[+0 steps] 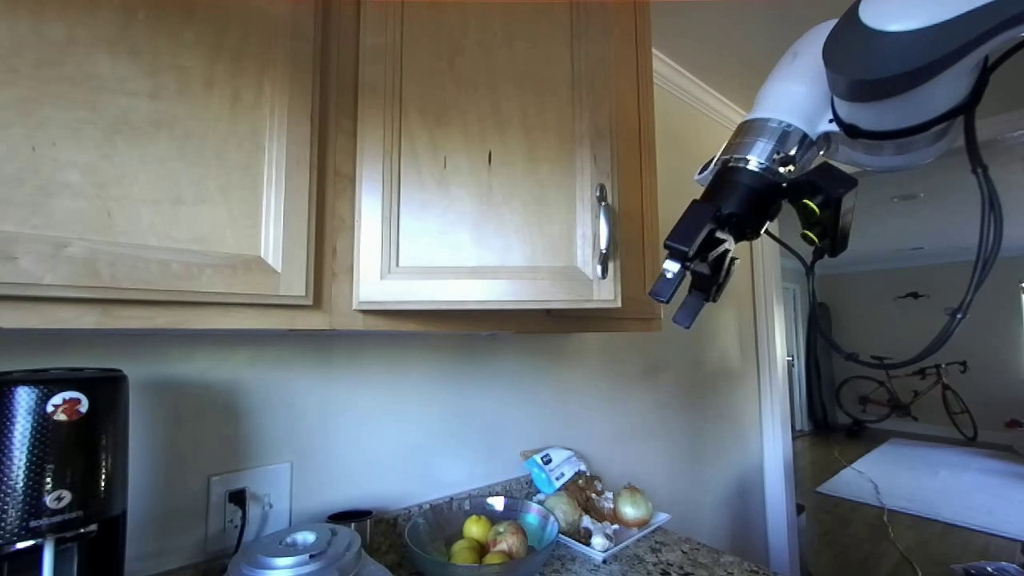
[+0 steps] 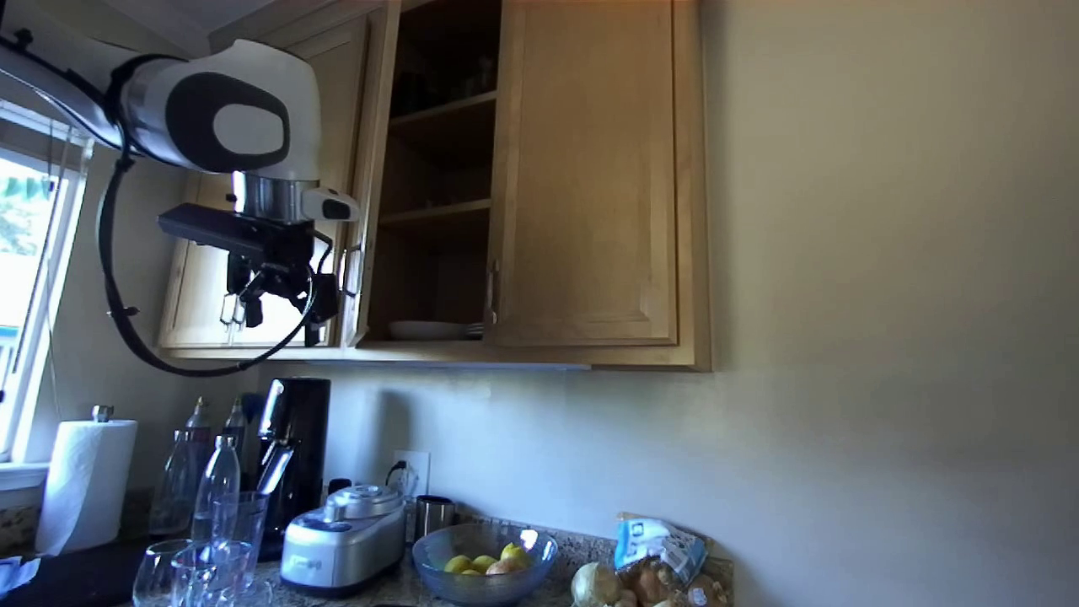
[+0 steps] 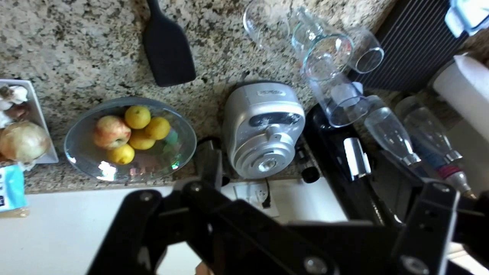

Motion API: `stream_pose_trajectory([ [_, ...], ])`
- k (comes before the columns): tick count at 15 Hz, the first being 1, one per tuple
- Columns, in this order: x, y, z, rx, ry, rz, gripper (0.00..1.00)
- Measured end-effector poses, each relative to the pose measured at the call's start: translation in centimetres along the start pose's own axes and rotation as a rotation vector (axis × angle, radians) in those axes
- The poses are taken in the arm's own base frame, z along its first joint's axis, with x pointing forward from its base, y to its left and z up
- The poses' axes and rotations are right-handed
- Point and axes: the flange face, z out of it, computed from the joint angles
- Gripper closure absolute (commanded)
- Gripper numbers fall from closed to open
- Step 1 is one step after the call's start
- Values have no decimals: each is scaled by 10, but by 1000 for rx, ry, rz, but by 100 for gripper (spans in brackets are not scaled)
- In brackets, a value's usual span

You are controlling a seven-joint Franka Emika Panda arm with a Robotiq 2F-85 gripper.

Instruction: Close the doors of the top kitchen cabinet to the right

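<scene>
cabinet [image 2: 693, 253]: left door [image 1: 488, 160] open | right door [image 2: 586, 169] looks closed | claw [image 1: 676, 301]: spread, apart from both

Doors [image 2: 590, 185] satiny wood; handle [image 1: 606, 232] glossy metal; countertop [image 3: 95, 49] stone.

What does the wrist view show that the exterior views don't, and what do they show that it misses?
Only the wrist view clearly shows the black spatula lying on the granite counter.

Only the exterior views show the robot arm. In an exterior view there is also a bicycle; in an exterior view, the top kitchen cabinet shows its shelves beside a narrow door.

All three share the hand, the glass fruit bowl, the silver appliance and the wall outlet.
</scene>
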Motion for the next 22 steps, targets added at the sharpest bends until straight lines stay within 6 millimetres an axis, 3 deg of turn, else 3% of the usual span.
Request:
stream_pose_trajectory([
  [4,5,-20,0,20,37,-94,54],
  [10,52,-63,-6,-11,253,-230,93],
  [13,83,-71,-6,-25,320,-286,99],
  [16,114,-70,-13,-55,361,-332,98],
  [22,162,-38,-51,-131,438,-378,98],
])
